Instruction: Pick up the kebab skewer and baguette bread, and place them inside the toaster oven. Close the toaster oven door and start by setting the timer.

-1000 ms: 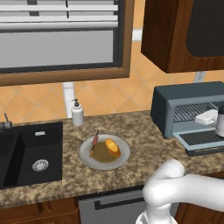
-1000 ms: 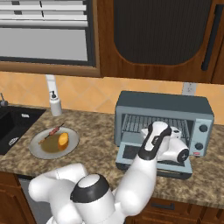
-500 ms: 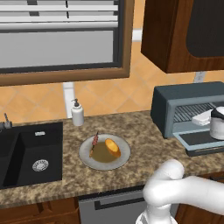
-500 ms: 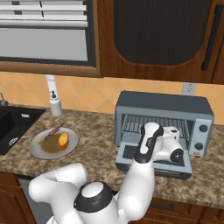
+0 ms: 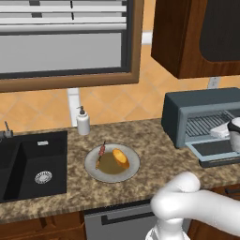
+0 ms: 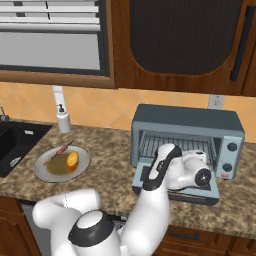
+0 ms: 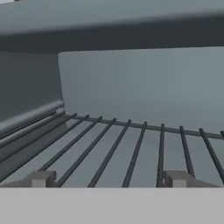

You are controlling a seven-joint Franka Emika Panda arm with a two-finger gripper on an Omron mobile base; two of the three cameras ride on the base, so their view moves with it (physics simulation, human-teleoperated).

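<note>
From the left base view I see the kebab skewer [image 5: 100, 155] and baguette bread [image 5: 120, 158] on the plate [image 5: 132, 172], toaster oven [image 5: 187, 105] at three o'clock. The right base view shows my arm bent over the lowered toaster oven door [image 6: 209, 195]. In the hand view the gripper [image 7: 109, 179] faces the wire rack [image 7: 131, 148], tips spread wide, nothing between.

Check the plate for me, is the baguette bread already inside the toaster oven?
No, the baguette bread lies on the plate beside the kebab skewer.
</note>
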